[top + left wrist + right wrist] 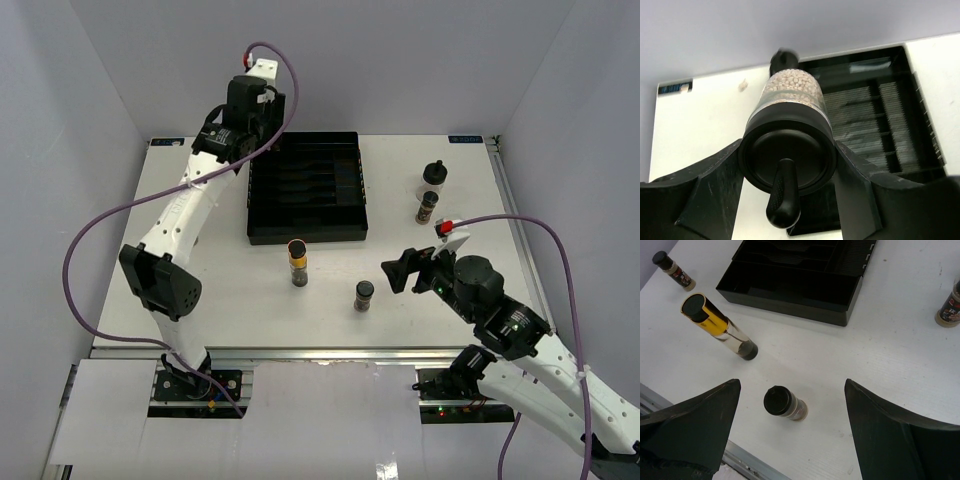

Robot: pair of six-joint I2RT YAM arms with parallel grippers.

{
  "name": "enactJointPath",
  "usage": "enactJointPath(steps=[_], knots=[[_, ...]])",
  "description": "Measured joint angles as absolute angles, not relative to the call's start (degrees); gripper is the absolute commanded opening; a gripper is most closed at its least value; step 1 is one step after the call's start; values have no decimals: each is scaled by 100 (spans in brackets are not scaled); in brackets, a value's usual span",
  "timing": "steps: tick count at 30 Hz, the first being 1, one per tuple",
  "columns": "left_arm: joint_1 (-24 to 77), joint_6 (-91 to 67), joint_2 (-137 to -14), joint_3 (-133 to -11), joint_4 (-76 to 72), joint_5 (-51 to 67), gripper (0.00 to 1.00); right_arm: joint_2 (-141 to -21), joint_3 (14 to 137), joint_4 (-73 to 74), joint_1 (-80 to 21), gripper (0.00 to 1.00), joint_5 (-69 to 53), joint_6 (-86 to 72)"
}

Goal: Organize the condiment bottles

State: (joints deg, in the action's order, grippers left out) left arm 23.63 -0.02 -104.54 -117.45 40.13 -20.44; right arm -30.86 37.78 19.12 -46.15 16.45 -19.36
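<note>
I'm gripping a clear bottle (790,92) of white grains in the left gripper (789,150), its jaws partly closed on it, above the black tray (875,115) corner. The right gripper (791,382) is hanging wide open and empty over a dark spice jar (784,403). The far jar (949,307) is showing a red label too small to read.

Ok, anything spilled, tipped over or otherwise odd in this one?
Nothing stands out. The yellow-banded bottle, small jar and two bottles at the right stand upright, the tray sits square, nothing spilled; the left gripper holds a grain-filled bottle.
</note>
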Motion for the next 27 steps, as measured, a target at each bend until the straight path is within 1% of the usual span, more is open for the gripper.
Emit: enactJointPath(steps=[4,9,13,15,19,27], knots=[[2118,-221,-10300,-11211,4369,-2091,0,-2867,3778,2014,-4615,91,1622,-1954],[1479,-495,-10486,-11126,4676,-1852,0,-2749,3778,2099,-4615,92,1610,-1955],[993,-585,-10846,-11420,4801,-1697,0,-2720,3768,2132,-4615,91,1607,-1957],[843,-605,-11199,-11831,4917,-1606,0,-2718,3759,2132,-4615,91,1573,-1957],[700,-665,-11956,-12516,4933,-1417,0,-2733,3758,2126,-4615,91,1517,-1953],[506,-860,-13174,-13058,4982,-868,0,-2840,3758,2098,-4615,91,1482,-1895]])
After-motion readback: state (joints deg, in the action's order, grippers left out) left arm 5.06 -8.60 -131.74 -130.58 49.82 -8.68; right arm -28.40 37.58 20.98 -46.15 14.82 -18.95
